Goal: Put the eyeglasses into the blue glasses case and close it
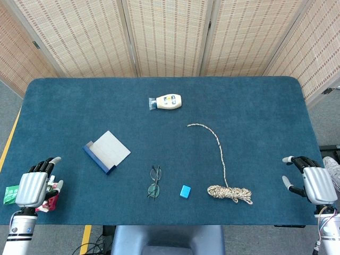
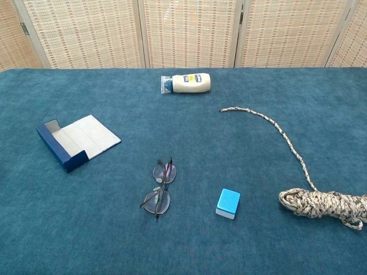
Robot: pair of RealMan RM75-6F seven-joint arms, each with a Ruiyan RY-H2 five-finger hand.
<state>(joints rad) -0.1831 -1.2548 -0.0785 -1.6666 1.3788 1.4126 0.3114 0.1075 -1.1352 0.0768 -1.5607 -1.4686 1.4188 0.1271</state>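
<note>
The eyeglasses [image 1: 154, 181] [image 2: 160, 187] lie folded on the blue cloth, near the front middle. The blue glasses case [image 1: 107, 151] [image 2: 77, 141] lies open to their left, its pale lining facing up. My left hand [image 1: 37, 183] rests at the front left corner, fingers apart, holding nothing. My right hand [image 1: 312, 180] rests at the front right edge, fingers slightly curled and apart, also empty. Both hands are far from the glasses and the case. Neither hand shows in the chest view.
A small light-blue block [image 1: 185, 192] [image 2: 228, 203] sits just right of the glasses. A coiled rope [image 1: 229, 193] [image 2: 321, 205] trails toward the table's middle. A white bottle [image 1: 166, 101] [image 2: 187, 83] lies at the back. Red and green wrappers [image 1: 10, 194] lie by my left hand.
</note>
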